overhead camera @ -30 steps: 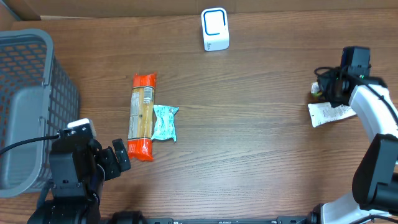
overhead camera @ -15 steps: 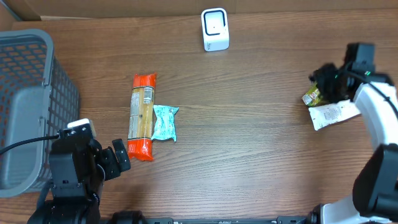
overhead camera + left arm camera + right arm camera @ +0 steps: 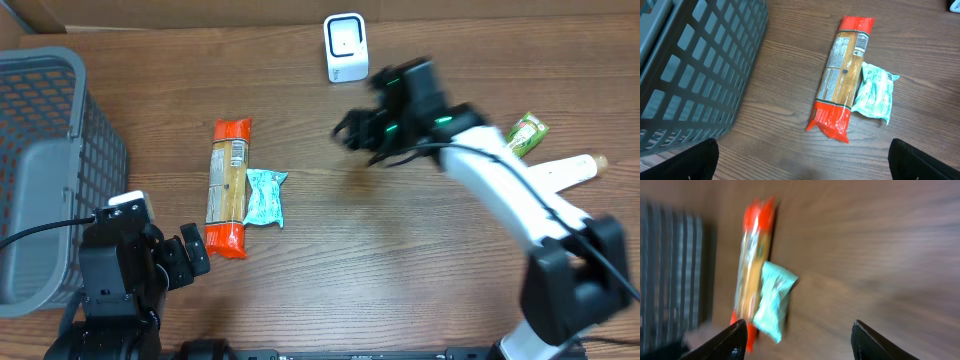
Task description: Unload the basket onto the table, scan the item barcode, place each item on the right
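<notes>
The white barcode scanner (image 3: 346,47) stands at the back of the table. An orange pasta pack (image 3: 229,186) lies left of centre, and a teal packet (image 3: 266,196) touches its right side. My right gripper (image 3: 358,138) hovers open and empty over the middle, below the scanner and right of both items. Its blurred wrist view shows the pasta pack (image 3: 754,265) and teal packet (image 3: 772,300) ahead of the right gripper (image 3: 800,341). My left gripper (image 3: 185,258) rests open at the front left. In its own view the left gripper (image 3: 802,167) sits short of the pasta pack (image 3: 844,82) and teal packet (image 3: 874,92).
A grey mesh basket (image 3: 40,170) fills the left edge, close beside my left arm, and shows again as the basket (image 3: 700,65) in the left wrist view. A green packet (image 3: 526,133) and a white packet (image 3: 562,172) lie at the far right.
My right gripper opened, left the green packet at the far right beside the white one, and swung fast to the left toward the table's middle. The left arm stayed still.
</notes>
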Controlling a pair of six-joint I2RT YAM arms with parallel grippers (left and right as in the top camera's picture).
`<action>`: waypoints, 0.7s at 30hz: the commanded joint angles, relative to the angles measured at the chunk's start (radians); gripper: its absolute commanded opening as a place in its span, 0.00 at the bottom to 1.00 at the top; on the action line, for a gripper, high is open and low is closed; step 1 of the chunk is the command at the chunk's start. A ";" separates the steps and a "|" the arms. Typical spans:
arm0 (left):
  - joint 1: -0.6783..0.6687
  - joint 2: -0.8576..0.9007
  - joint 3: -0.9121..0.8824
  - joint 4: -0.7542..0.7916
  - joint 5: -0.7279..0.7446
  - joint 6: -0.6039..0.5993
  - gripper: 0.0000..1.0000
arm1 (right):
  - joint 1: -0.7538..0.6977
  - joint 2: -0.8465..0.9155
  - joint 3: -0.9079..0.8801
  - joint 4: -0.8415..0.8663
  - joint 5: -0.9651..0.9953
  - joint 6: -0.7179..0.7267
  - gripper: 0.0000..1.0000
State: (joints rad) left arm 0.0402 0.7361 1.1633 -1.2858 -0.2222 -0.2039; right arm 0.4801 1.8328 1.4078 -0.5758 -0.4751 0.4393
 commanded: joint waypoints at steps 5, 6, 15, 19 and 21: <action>0.005 -0.003 -0.003 0.003 -0.016 -0.010 1.00 | 0.183 0.128 0.008 0.083 0.006 0.093 0.66; 0.005 -0.003 -0.003 0.003 -0.016 -0.010 0.99 | 0.203 0.148 0.008 0.092 0.008 0.093 0.64; 0.005 -0.003 -0.003 0.003 -0.016 -0.010 1.00 | 0.270 0.272 0.007 0.145 0.029 0.138 0.54; 0.005 -0.003 -0.003 0.003 -0.016 -0.010 1.00 | 0.303 0.288 0.007 0.199 0.041 0.137 0.50; 0.005 -0.003 -0.003 0.003 -0.016 -0.010 1.00 | 0.335 0.306 0.007 0.213 0.106 0.137 0.50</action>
State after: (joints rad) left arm 0.0402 0.7361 1.1633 -1.2858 -0.2218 -0.2039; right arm 0.7670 2.1120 1.4071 -0.3786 -0.4389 0.5724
